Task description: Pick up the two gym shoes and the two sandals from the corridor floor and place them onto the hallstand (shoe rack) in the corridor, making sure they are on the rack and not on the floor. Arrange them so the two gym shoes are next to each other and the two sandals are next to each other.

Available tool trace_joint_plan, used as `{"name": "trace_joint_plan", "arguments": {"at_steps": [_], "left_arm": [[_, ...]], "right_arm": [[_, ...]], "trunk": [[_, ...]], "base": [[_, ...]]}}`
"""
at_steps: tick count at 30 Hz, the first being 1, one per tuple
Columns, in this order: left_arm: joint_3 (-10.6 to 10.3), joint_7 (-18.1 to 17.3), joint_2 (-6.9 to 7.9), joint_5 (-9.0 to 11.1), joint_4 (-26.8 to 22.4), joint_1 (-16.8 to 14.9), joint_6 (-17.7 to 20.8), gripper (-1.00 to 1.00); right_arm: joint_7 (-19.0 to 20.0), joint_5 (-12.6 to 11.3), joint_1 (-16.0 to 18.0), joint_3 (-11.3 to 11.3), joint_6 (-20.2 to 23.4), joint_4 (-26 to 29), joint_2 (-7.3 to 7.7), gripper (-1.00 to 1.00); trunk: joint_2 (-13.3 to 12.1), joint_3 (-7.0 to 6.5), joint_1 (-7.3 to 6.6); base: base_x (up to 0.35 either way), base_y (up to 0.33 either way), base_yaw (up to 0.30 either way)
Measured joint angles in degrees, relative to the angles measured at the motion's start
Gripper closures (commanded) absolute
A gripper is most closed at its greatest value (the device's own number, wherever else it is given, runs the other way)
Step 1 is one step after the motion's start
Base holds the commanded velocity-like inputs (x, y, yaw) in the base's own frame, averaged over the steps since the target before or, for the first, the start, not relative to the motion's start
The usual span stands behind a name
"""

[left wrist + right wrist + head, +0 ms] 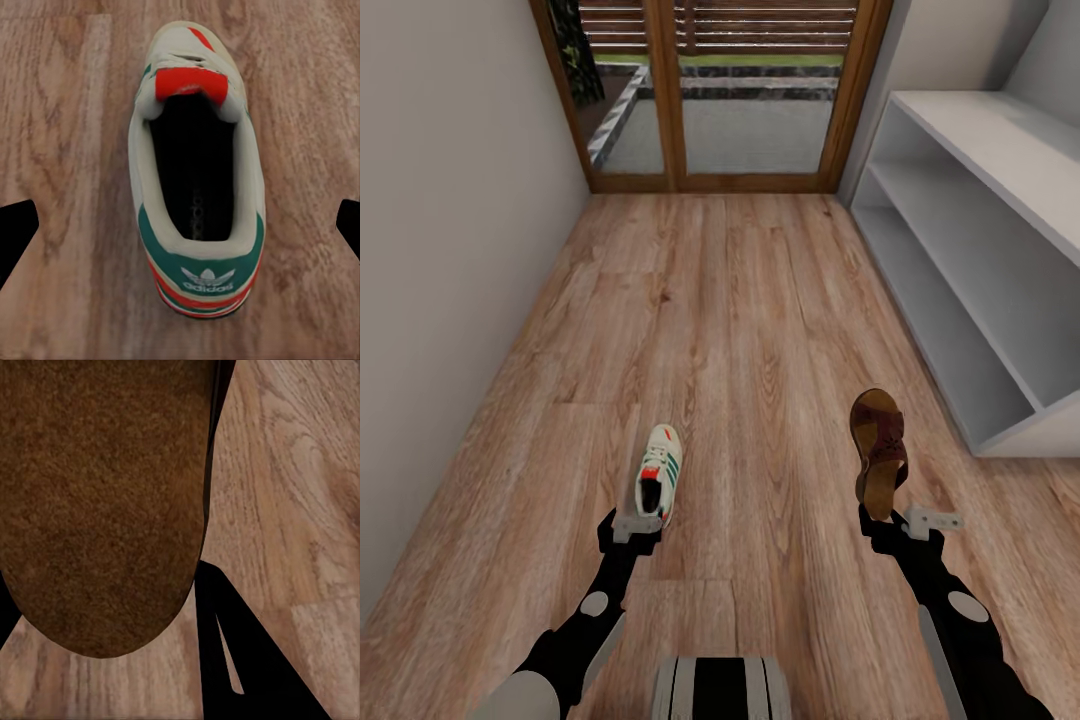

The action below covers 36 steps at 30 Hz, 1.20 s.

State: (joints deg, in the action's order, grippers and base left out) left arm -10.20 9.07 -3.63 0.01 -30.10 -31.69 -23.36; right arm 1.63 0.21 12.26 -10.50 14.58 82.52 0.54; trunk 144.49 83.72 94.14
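While the right claw (887, 520) is clamped on a sandal (879, 452) by its heel, toe pointing away above the corridor floor (740, 330), the left claw (638, 528) hangs wide open just behind a gym shoe (659, 476) lying on the planks. I'd drop the left straight down so the fingers straddle the heel collar, then squeeze. Hallstand (980, 250) sits off to the right.

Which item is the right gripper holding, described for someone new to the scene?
Start at the white hallstand along the corridor's right side. Just before its near end, the right gripper holds up a sandal. Its reddish-brown straps and cork sole differ from the white, green-striped gym shoe.
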Motion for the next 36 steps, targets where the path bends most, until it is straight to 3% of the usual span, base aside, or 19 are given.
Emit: {"name": "trace_joint_plan", "arguments": {"at_steps": [18, 36], "left_arm": [[0.0, 0.0, -0.01, 0.0, -0.01, 0.0, -0.04, -1.0], [-0.1, 0.01, -0.01, 0.01, 0.08, 0.0, -3.11, -1.0]], "right_arm": [[-0.01, 0.0, 0.0, 0.0, 0.0, 0.0, 0.0, 1.0], [0.0, 0.0, 0.01, 0.0, 0.0, 0.01, 0.0, 1.0]], "trunk": [[0.24, 5.65, 0.46], [0.25, 5.95, 0.46]], "base": [[0.0, 0.0, 0.0], [0.0, 0.0, 0.0]]}}
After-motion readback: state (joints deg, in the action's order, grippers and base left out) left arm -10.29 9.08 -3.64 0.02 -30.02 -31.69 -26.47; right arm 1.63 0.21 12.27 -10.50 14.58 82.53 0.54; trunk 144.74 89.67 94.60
